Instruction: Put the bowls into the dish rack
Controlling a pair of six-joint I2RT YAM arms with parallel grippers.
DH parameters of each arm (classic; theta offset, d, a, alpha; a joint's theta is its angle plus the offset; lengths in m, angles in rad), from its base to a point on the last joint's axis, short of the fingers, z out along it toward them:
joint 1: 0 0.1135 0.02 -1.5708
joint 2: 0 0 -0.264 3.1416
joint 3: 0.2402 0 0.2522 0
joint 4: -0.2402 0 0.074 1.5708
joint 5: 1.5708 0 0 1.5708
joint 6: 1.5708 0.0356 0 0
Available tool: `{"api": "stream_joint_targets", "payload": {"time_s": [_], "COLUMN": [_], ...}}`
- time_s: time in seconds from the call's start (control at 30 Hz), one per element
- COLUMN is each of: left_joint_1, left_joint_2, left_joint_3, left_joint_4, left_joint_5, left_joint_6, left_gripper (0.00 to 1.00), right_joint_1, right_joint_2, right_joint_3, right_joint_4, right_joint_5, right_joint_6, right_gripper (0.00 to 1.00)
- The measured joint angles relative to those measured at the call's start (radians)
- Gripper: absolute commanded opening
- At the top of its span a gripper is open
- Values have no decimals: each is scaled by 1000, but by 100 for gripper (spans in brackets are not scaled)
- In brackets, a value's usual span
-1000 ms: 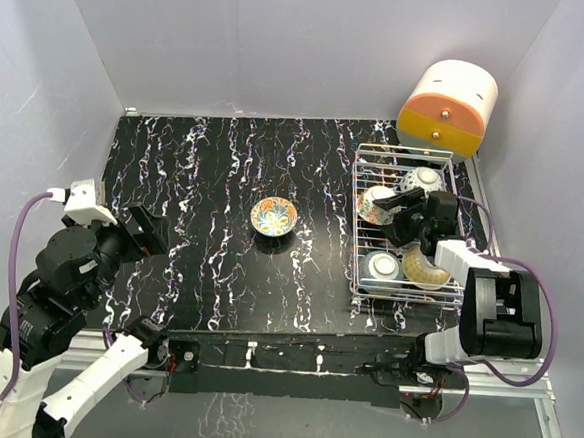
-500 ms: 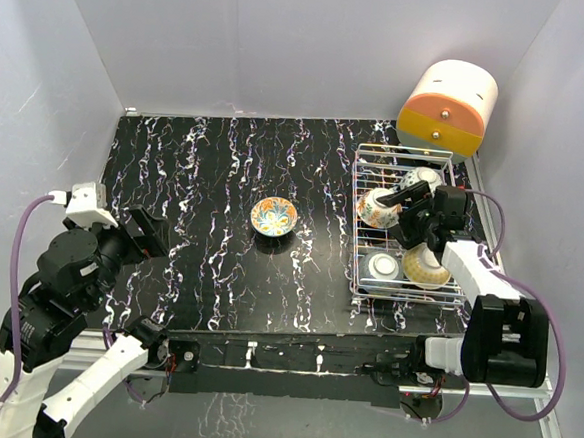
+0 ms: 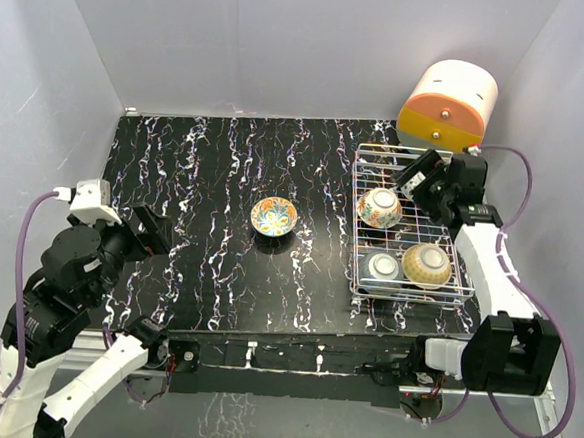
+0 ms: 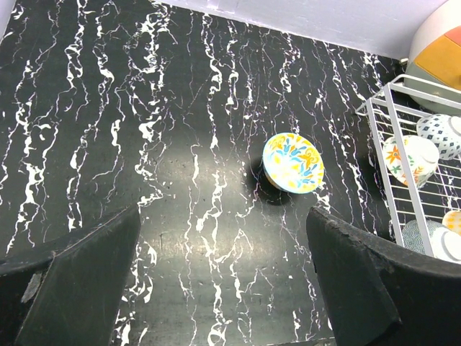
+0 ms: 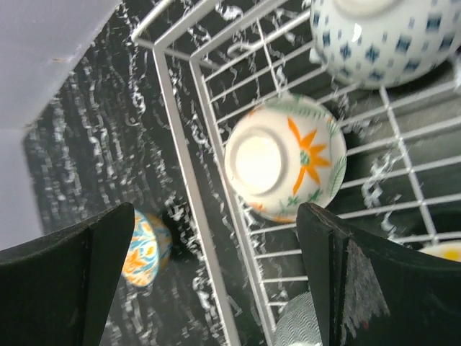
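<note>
One bowl (image 3: 273, 217) with an orange-and-blue floral inside sits upright on the black marbled table; it also shows in the left wrist view (image 4: 292, 162) and the right wrist view (image 5: 148, 249). The white wire dish rack (image 3: 356, 223) holds an orange-flower bowl (image 3: 380, 207) lying bottom-up, a blue wave bowl (image 3: 382, 268) and a yellow bowl (image 3: 427, 266). A blue-diamond bowl (image 5: 382, 36) lies at the rack's back. My right gripper (image 3: 415, 174) is open and empty above the rack's back part (image 5: 216, 288). My left gripper (image 3: 146, 231) is open and empty at the left, far from the table bowl (image 4: 223, 288).
An orange-and-cream cylindrical box (image 3: 447, 107) stands behind the rack at the back right. White walls close in the table on three sides. The rack's left rim (image 5: 180, 166) lies between the table bowl and the racked bowls.
My right gripper has let go of the orange-flower bowl, which now rests in the rack, and has drawn back and up toward the rack's rear. The left arm has hardly moved.
</note>
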Motion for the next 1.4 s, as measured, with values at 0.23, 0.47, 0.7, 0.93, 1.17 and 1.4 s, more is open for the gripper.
{"api": "stream_joint_targets", "payload": {"time_s": [0.23,0.47,0.7,0.93,1.17,1.4], "left_joint_1": [0,0,0,0,0,0], "left_joint_2": [39,45,45,42,42,42], "left_joint_3": [-11,-12,-12,-12,-12,-12], "left_joint_4": [26,29,29,28,20,10], "left_joint_5": [16,20,18,12,6,6], "left_joint_6": [4,4,4,8,11,11], "left_gripper": [97,97,97,97,97,97], "right_joint_1": [97,197,247,269,269,269], "right_joint_2": [190,336,425,467,491,491], "right_joint_3": [219,298,364,375,413,411], "right_joint_4": [-121,-219,-266,-266,-262,-262], "right_joint_5": [148,287,378,412,422,410], "right_joint_6": [-241,-383,-463,-502,-517,-517], "right_gripper": [99,99,91,80,75,75]}}
